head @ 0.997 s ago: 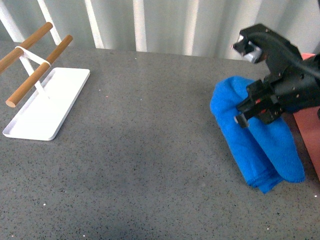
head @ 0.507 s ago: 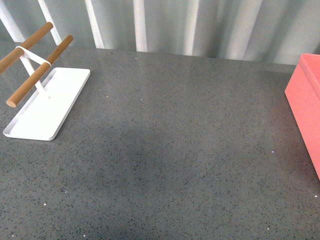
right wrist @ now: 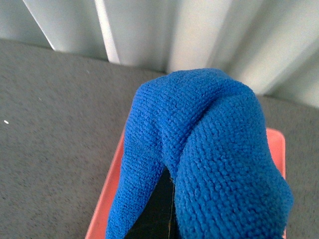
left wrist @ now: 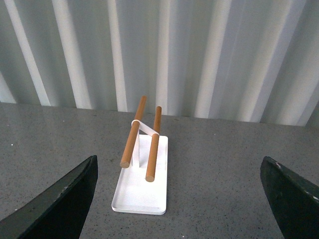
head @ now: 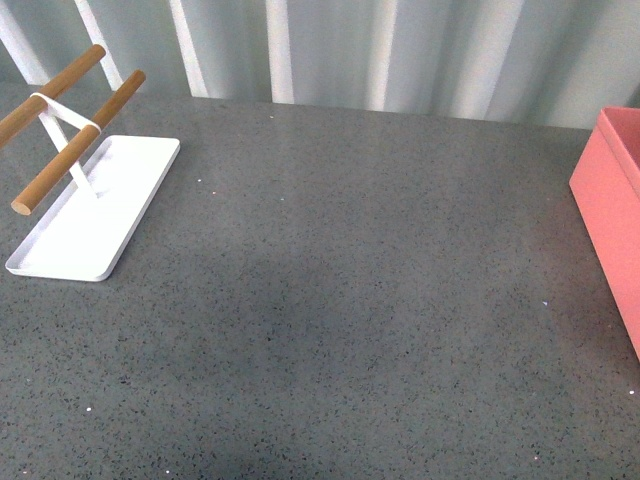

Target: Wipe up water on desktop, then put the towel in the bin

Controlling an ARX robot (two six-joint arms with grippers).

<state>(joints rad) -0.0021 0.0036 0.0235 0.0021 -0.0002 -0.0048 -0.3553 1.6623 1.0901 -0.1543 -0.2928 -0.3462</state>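
Tray [head: 90, 215] with rods sits at the left edge of the counter [head: 340, 300], away from the work. Left hand [left wrist: 178, 194] has its fingers wide apart and holds nothing. Faint darker patch mid-counter: damp or shadow, cannot tell. Bin [head: 612, 200] is at the right edge. Right hand [right wrist: 160, 211] is buried in the towel [right wrist: 209, 149], clamped on it judging by the bunching, over the bin and close to one rim.

Risks: letting go this near the rim could leave a bulky fold draped outside. The terry may also cling to the fingers on opening.
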